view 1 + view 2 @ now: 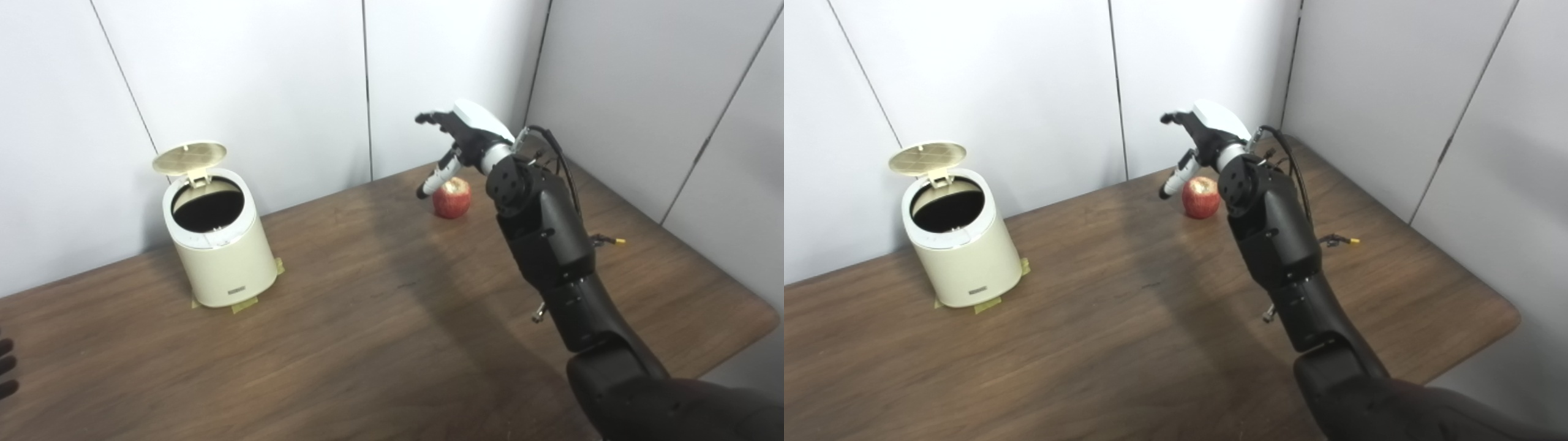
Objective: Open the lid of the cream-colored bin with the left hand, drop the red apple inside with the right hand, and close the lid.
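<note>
The cream-colored bin (220,251) stands at the left back of the table, its round lid (188,157) raised upright and the dark inside showing. The red apple (452,197) lies on the table at the back, right of centre. My right hand (460,139) hovers above and slightly in front of the apple, fingers spread, holding nothing. Of my left hand only dark fingertips (6,366) show at the picture's left edge, low down and far from the bin; it is out of the right eye view.
The brown wooden table (367,318) ends at a rounded front-right corner (765,318). White wall panels close the back and right sides. Tape tabs (245,304) lie under the bin's base. My right forearm (551,257) crosses the table's right half.
</note>
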Tool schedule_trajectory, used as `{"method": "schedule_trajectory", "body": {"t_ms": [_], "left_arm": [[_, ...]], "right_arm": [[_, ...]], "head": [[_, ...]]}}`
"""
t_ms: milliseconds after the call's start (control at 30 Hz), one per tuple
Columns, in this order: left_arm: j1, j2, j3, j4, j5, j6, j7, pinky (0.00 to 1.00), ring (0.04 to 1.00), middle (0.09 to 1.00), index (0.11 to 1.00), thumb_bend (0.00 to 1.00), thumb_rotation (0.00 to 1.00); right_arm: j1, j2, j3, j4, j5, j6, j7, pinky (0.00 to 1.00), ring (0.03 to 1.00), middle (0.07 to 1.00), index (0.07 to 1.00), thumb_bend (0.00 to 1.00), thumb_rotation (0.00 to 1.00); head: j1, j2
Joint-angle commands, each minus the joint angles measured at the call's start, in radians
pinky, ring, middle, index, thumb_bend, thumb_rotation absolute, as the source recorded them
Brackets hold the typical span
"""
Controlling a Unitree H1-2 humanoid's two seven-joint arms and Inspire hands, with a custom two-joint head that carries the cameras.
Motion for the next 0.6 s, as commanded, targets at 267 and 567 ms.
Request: {"method": "schedule_trajectory", "body": {"t_ms": [267,567], "left_arm": [[0.006,0.041,0.016,-0.035,-0.034,-0.024,0.015,0.73,0.818,0.843,0.874,0.31,0.68],[0.014,0.038,0.013,-0.04,-0.034,-0.025,0.02,0.71,0.81,0.836,0.856,0.31,0.66]], "right_arm": [[-0.1,-0.09,0.09,0.124,-0.02,-0.006,-0.066,0.69,0.855,0.871,0.835,0.9,0.1],[-0.134,-0.136,0.197,0.235,-0.041,-0.006,-0.072,0.79,0.899,0.891,0.832,0.96,0.16]], "head": [[0.009,0.006],[0.012,0.007]]}}
